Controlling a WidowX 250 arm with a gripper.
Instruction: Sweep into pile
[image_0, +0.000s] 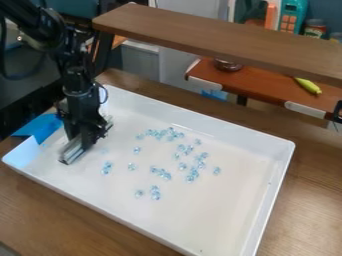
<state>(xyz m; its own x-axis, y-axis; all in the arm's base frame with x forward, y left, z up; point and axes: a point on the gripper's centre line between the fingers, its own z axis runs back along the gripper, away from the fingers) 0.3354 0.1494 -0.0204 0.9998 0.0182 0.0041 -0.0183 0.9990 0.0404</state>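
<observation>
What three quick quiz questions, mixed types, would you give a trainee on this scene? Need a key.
1. Multiple choice. What does the gripper hold?
a) a yellow banana
b) a silvery bar-like tool
c) a red cup

2. True or false. The clear bluish pieces are already gathered in one single pile.

3. Fill in the blank. In the picture, the gripper is toward the ____ end of the white tray (left or right).

Key: 1 b; 2 false, they lie scattered in several clusters and singly; 3 left.
</observation>
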